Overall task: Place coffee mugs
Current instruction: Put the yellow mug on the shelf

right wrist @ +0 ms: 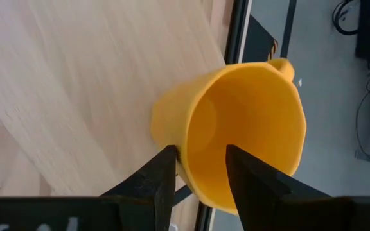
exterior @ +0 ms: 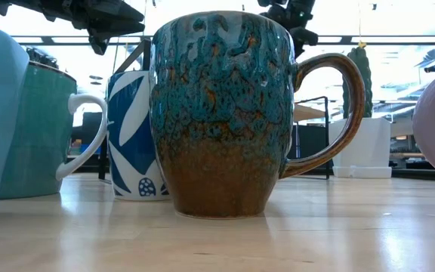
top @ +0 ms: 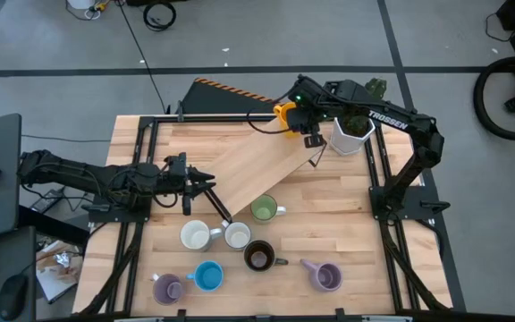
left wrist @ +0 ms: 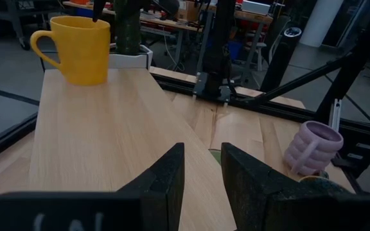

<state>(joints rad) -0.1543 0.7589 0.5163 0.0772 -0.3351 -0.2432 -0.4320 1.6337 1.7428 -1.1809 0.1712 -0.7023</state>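
I count eight coffee mugs (top: 263, 210): one yellow, one green, two white, one blue, one dark brown, two purple. One cactus pot (top: 350, 134), one wooden board (top: 257, 165).

1. "TROSSEN" reads in white capitals along the right arm (top: 390, 120), on the link just beside the cactus pot (top: 350, 136), seen from above.
2. White markings show on the dark body of each wrist's own gripper, at the frame edge; they are cut off and cannot be read.
3. No other text is legible.
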